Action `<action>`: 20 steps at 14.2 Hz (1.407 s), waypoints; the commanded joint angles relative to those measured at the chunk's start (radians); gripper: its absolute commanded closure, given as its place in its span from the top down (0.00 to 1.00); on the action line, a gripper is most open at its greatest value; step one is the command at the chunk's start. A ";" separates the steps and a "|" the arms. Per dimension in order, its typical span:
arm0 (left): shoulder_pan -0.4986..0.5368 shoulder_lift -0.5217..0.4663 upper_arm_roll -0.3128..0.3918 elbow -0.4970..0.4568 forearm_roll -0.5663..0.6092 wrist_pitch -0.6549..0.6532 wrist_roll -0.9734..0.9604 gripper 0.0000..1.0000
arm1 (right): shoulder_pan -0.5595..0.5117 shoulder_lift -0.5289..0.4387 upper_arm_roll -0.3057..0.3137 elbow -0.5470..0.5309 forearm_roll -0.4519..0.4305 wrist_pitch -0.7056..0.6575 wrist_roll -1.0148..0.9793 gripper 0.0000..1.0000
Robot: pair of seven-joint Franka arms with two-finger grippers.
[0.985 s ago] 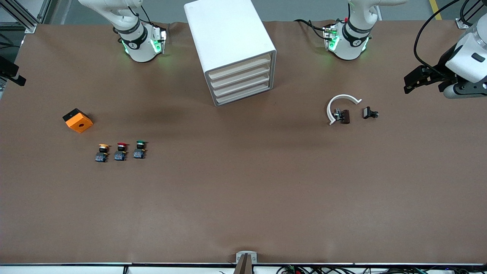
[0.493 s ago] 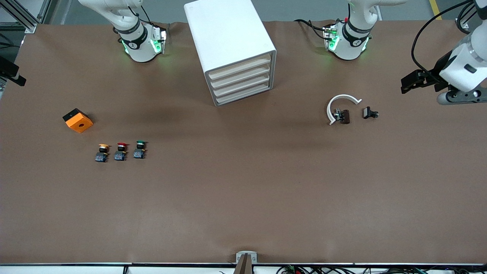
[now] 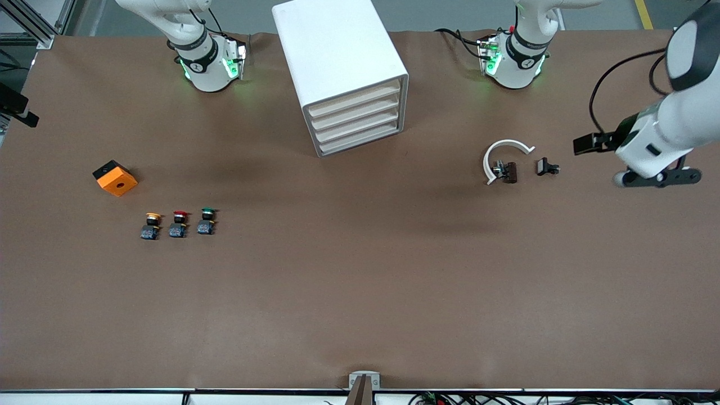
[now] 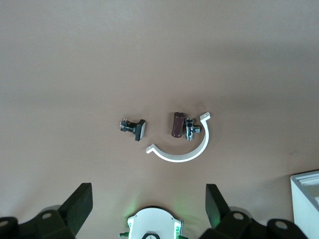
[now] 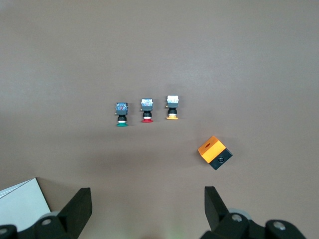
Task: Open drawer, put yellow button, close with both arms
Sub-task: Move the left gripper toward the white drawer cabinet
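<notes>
The white cabinet (image 3: 337,62) stands between the two arm bases. Its uppermost drawer (image 3: 354,99) is shut, like the three below it. The yellow button (image 3: 151,224) stands at the right arm's end of the table, in a row with a red-capped button (image 3: 178,223) and a green-capped button (image 3: 206,220). It also shows in the right wrist view (image 5: 172,108). My left gripper (image 3: 586,144) (image 4: 148,193) is open and empty, up over the left arm's end. My right gripper (image 5: 147,196) is open and empty, high over the buttons, mostly out of the front view.
An orange box (image 3: 115,178) (image 5: 214,152) lies near the buttons. A white C-shaped ring (image 3: 502,153) (image 4: 182,152), a brown part (image 3: 509,172) and a small black part (image 3: 547,167) lie at the left arm's end. The cabinet's corner shows in both wrist views (image 4: 306,191) (image 5: 22,209).
The left arm's hand has swung from the table's edge toward the ring and small parts. Nothing on the table has moved.
</notes>
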 commanded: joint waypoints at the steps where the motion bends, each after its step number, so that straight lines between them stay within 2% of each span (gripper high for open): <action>1: -0.001 0.076 -0.006 -0.010 0.004 0.064 0.010 1.00 | -0.004 -0.030 0.007 -0.030 -0.011 0.011 0.006 1.00; 7: -0.004 0.128 -0.009 -0.165 -0.049 0.311 -0.005 1.00 | -0.004 -0.030 0.008 -0.030 -0.011 0.013 0.005 1.00; 11: -0.008 0.205 -0.038 -0.160 -0.092 0.373 -0.052 1.00 | -0.004 -0.030 0.007 -0.030 -0.011 0.011 0.005 1.00; 20: -0.012 0.326 -0.197 -0.085 -0.097 0.405 -0.515 1.00 | -0.002 -0.030 0.010 -0.030 -0.011 0.011 0.003 1.00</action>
